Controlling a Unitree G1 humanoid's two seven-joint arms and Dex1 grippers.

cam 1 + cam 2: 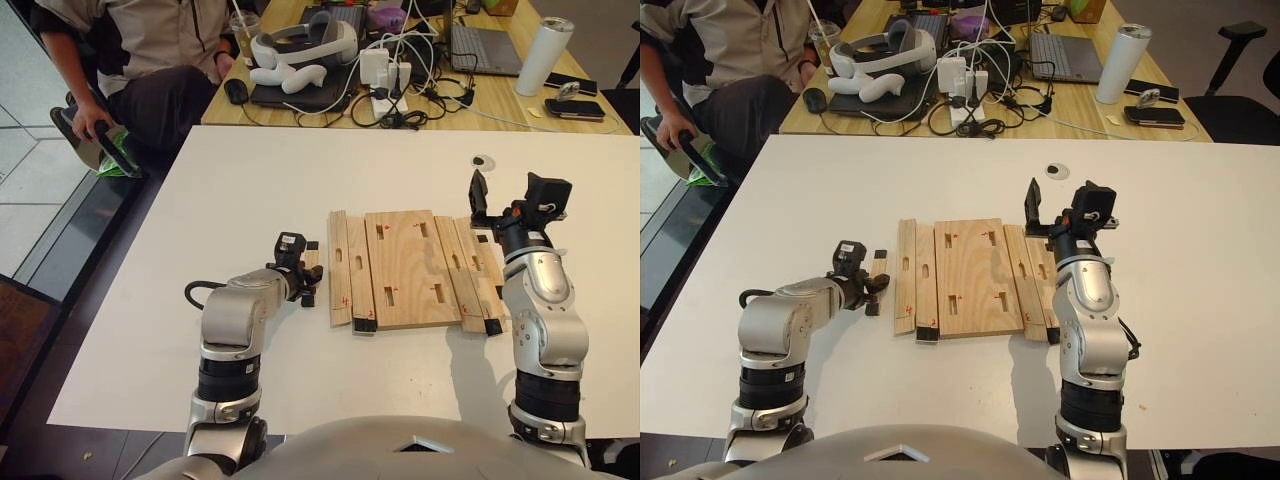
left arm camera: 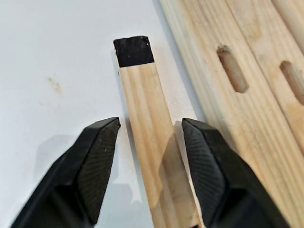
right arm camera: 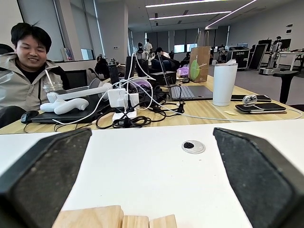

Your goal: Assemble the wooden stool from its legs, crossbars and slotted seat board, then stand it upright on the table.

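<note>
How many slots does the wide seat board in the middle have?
4 slots in the seat board: two by its far edge, two by its near edge. Nothing lies on its top face, so none appears hidden.

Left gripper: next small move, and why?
Probably close on the wooden crossbar: the left gripper is open with a finger on each side of it, and the crossbar lies flat on the table, beside the slotted boards.
</note>
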